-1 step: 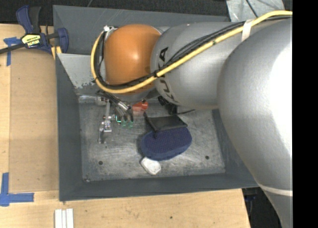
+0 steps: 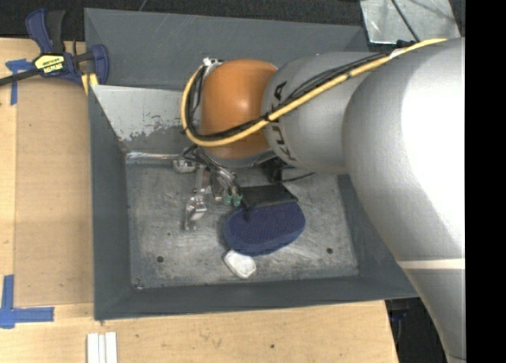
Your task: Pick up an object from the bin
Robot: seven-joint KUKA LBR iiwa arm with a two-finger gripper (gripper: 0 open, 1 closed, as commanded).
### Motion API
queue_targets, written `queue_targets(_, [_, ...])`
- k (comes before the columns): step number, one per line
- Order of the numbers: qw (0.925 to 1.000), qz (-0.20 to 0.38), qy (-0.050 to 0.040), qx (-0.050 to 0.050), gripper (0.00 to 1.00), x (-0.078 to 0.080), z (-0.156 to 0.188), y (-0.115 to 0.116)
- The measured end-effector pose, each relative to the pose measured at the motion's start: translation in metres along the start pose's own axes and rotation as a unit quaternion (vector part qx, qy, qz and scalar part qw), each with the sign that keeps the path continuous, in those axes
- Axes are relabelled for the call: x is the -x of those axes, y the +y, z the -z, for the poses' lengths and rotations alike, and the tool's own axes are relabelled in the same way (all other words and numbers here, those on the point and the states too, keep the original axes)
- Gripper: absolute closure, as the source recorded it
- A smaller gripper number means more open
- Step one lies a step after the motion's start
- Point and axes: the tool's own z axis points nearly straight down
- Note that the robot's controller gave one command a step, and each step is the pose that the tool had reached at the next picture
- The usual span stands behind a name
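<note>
Just beside the jaws, to their lower right in the view: one dark blue round pad (image 2: pixel 267 228), lying flat on the floor of the bin (image 2: pixel 109 219). The gripper (image 2: pixel 204 199) sits low over the floor, with nothing visibly in it; whether its jaws stand open or closed cannot be told. Pad judged soft, light and limp, not fragile, likely to sag when lifted. Best taken by pinching the rim nearest the jaws, as the flat top offers no purchase. A black block (image 2: pixel 267 194) overlaps the pad's upper edge; robot part or loose thing, unclear. A small white lump (image 2: pixel 239 264) lies at the pad's lower rim; light, firmness unknown. Bare floor left of and below the jaws gives room; the back wall stands close behind them.
</note>
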Motion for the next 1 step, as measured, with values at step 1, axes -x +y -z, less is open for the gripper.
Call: queue_targets(1, [0.9982,-0.060,-0.0009,0.003,0.00,0.0218,0.0022,-0.0796])
